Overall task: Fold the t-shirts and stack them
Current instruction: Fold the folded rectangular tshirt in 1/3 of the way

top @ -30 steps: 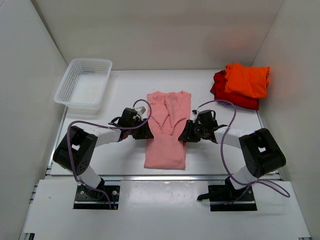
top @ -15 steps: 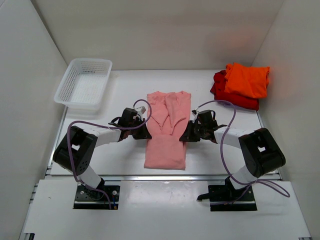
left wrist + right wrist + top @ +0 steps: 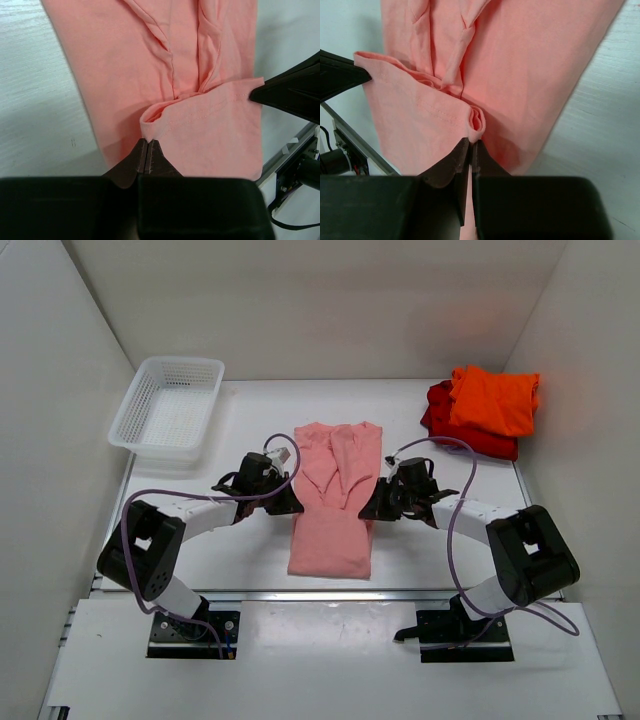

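Left claw point(image 3: 148, 149) and right claw point(image 3: 471, 145) each pinch a side edge of the soft, limp pink shirt point(image 3: 333, 532); hems likely hold best.

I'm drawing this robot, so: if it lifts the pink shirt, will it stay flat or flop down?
Probably flop: the pink shirt bunches into a soft roll where the left end effector pinches its edge. It would likely sag in the middle, since the right end effector grips only the opposite edge. It looks thin, so probably light.
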`<state>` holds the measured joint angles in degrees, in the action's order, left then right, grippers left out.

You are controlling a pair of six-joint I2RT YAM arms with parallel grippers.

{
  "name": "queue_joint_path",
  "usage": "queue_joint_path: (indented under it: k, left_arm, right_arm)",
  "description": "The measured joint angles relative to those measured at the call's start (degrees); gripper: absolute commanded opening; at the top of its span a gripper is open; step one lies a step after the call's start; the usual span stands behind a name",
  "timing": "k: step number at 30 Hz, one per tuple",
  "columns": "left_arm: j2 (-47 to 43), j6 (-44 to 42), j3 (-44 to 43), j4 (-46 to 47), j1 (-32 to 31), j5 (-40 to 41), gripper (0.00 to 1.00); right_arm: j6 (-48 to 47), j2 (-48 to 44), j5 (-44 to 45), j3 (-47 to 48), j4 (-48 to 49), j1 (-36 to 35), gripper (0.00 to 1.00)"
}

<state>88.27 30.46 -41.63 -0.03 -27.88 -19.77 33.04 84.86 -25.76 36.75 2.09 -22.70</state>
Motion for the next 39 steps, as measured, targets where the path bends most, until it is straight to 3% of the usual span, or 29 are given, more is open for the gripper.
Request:
queue_joint_path:
  k: [23,39]
  left_arm:
    - [-0.50,-0.57,-6.21,-4.35,3.04,-0.72,0.00]
    - [11.89,-1.29,-14.64,-2.73,5.51,-2.21,0.00]
  right_arm:
    - [-1.44,-0.79,-0.96,6.67,-3.06,3.13,0.00]
    - [-3.39,9.33,-2.86,13.35,-3.08,7.43,0.00]
